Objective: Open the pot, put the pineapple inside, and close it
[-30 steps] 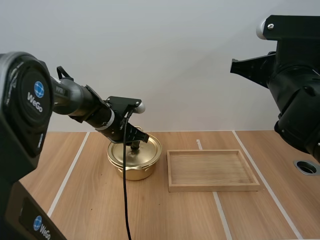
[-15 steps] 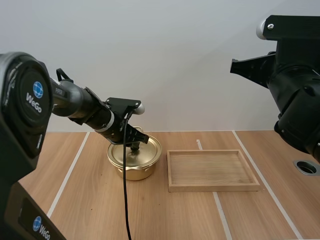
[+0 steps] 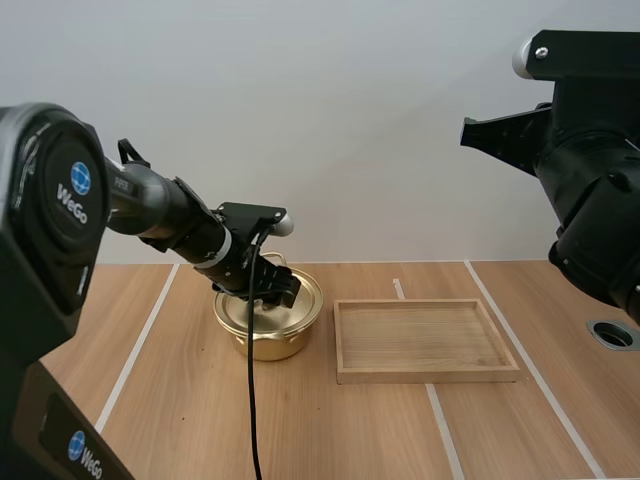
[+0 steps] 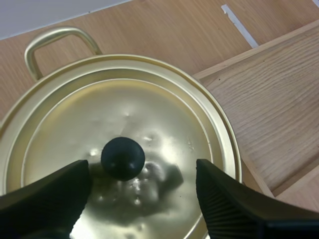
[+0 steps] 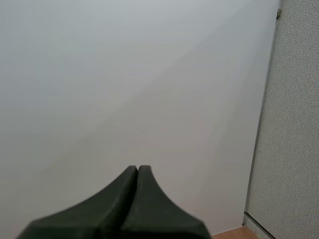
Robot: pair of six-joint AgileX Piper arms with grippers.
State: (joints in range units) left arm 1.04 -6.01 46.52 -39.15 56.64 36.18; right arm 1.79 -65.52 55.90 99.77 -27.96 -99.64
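A golden pot (image 3: 262, 338) stands on the table with its lid (image 3: 300, 300) on it. In the left wrist view the lid (image 4: 164, 124) carries a round black knob (image 4: 123, 158). My left gripper (image 3: 268, 290) hangs low over the lid and is open. Its two fingers (image 4: 50, 196) stand wide apart on either side of the knob, my left gripper (image 4: 142, 172) holding nothing. The knob sits closer to one finger. My right gripper (image 5: 137, 172) is raised high at the right, shut on nothing, facing a pale wall.
A shallow wooden tray (image 3: 425, 372) lies just right of the pot, its corner (image 4: 269, 109) close beside the lid's rim. A round hole (image 3: 612, 334) is set in the table at the far right. Bare tabletop lies in front of the pot.
My left gripper's fingers have spread apart and let go of the lid's knob. The lid stays on the pot. The right arm has not moved.
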